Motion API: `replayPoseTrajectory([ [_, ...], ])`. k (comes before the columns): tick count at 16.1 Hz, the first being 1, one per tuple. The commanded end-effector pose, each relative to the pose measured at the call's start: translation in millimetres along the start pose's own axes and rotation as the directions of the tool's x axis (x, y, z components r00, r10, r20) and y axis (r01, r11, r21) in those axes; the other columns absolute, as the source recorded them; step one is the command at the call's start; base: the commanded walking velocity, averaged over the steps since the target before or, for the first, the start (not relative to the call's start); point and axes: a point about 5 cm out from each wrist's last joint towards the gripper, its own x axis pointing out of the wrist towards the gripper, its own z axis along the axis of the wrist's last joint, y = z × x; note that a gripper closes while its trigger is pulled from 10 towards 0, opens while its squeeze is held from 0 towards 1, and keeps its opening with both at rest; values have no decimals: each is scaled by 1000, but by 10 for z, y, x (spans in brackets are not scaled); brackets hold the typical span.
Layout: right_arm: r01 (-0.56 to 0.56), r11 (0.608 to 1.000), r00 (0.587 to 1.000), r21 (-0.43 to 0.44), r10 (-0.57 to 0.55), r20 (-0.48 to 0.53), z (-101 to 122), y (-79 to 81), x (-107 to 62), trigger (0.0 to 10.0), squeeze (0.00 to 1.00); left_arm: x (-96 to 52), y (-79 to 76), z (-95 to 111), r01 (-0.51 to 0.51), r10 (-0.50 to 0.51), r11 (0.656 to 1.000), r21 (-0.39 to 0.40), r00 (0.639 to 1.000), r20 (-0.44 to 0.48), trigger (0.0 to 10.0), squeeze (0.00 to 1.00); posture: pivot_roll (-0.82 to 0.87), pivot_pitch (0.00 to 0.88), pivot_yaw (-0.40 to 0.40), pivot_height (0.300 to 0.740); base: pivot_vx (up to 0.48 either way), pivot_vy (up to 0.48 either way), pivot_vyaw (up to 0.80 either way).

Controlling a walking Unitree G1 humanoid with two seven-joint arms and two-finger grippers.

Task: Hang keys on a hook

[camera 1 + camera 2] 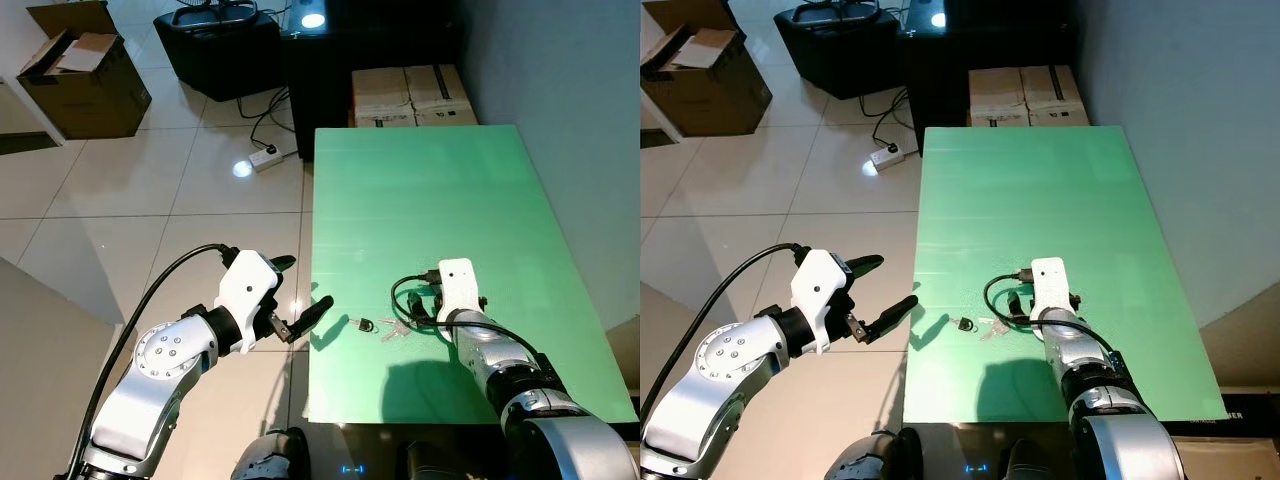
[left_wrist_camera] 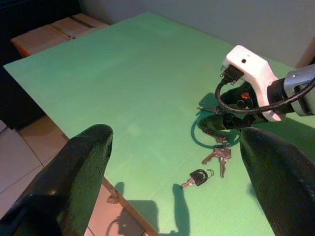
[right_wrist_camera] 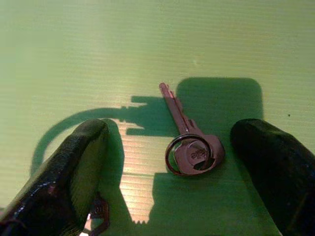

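Observation:
A small bunch of keys (image 1: 393,329) lies on the green table (image 1: 430,190) near its front left corner, a black-headed key (image 1: 364,324) at one end and silver keys beside it. My right gripper (image 1: 428,312) points down at the table just right of the bunch, open. In the right wrist view a silver key on its ring (image 3: 193,153) lies flat between the two fingers (image 3: 74,172), untouched. My left gripper (image 1: 300,288) hangs open over the floor just off the table's left edge, aimed at the keys (image 2: 220,155).
Closed cardboard boxes (image 1: 412,95) stand against the table's far end, beside a black cabinet (image 1: 330,70). A power strip (image 1: 265,157) with cables lies on the tiled floor. An open carton (image 1: 85,75) is far left. A grey wall (image 1: 580,120) runs along the table's right.

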Motion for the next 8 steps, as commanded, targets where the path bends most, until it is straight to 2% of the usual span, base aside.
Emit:
replayPoseTrajectory([
  [1,-3,1000,1000,30,3,-18,-31,28,3,0,0,13,-19,20,12,-12,1000,8,1000,1,10000,0,1,171,114,740,0,0,0],
  [8,14,999,999,52,-12,-37,-74,3,-1,0,0,22,-22,23,3,-4,1000,8,1000,9,10000,0,-5,139,106,740,0,0,0],
])
